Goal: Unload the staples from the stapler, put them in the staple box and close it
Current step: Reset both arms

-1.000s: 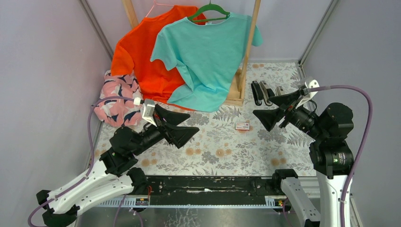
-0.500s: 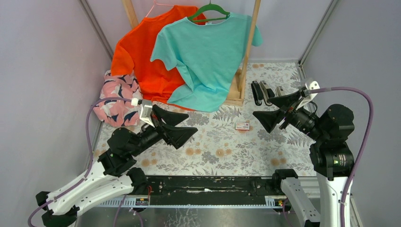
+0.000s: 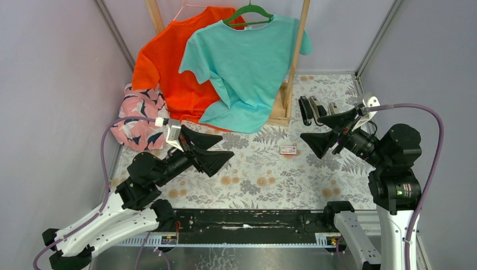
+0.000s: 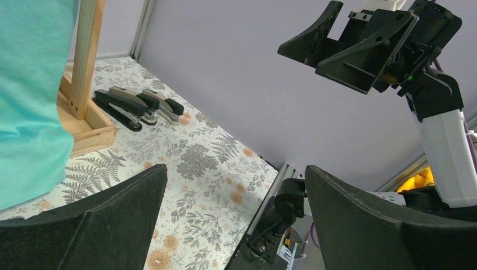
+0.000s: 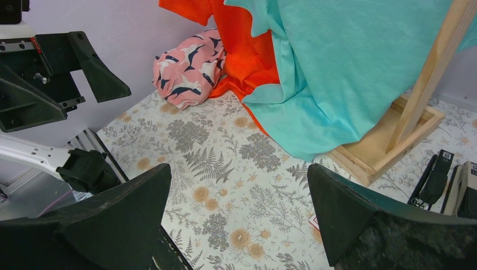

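Black metal rail runs along the near edge of the desk, which is covered in a pale cloth printed with ferns and flowers. Both arms rise from this edge and reach inward above the cloth.

On the left, the left hand hovers over the near-left part of the desk with its two dark fingers spread wide and nothing between them. On the right, the right hand hangs higher and a little farther back, fingers likewise spread wide and empty, pointing toward the left hand. The two are well apart.

Between them, on the cloth, lies a small white-and-pink box, nearer the right hand.

Farther back on the right, three staplers lie side by side, closed and flat on the cloth, just beside the wooden base of a clothes rack. The black one lies nearest the base. From above, the right hand's upper finger partly covers the outermost one. Neither hand touches them. The staples cannot be made out in any view.

From that base a wooden post stands up. A teal shirt hangs on a green hanger, with an orange shirt behind it to the left. At the far left a pink patterned bundle of cloth rests against the wall.
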You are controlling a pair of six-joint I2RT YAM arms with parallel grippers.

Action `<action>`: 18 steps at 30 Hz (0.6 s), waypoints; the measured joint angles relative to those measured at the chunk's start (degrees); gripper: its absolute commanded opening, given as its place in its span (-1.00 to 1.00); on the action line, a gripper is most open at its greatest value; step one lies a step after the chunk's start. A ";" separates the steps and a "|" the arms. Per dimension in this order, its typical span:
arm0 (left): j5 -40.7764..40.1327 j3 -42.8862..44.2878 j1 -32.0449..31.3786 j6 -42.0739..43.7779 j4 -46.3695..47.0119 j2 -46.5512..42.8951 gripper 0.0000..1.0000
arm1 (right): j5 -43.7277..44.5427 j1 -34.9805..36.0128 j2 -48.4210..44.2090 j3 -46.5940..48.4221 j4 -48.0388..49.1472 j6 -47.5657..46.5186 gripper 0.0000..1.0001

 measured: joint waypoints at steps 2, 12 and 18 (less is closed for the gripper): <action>-0.07 0.00 0.00 0.17 -0.07 0.09 1.00 | -0.07 0.00 0.00 0.00 0.00 -0.02 0.98; -0.31 0.00 0.00 0.94 -0.31 0.87 1.00 | -0.07 0.00 0.02 0.02 -0.35 -0.07 0.98; -0.46 0.00 0.00 1.18 -0.39 0.87 1.00 | -0.04 0.00 0.02 0.11 -0.46 -0.09 0.98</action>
